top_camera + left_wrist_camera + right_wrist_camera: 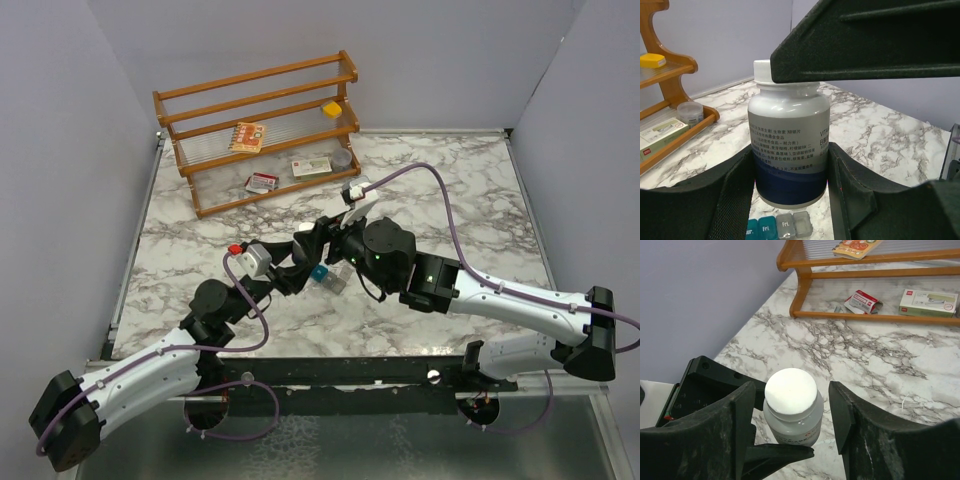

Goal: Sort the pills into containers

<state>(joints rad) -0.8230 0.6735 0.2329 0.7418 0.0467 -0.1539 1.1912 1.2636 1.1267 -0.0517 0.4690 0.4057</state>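
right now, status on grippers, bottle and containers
Left gripper shut on bottle, held clear of table. Right gripper open, astride white cap, gap both sides. Containers under bottle, nothing between them.

Plain lilac walls (450,60) enclose a marble-patterned table (470,190); a wooden rack (255,78) stands at its far left corner

Marble table (450,200): wooden rack (290,125) at far edge; containers strip (320,273) near centre, apparently lying flat.

The right gripper (792,407) hung over the bottle (790,431), one finger either side of its white cap (790,390), not touching. Wooden rack (801,290) sat behind.
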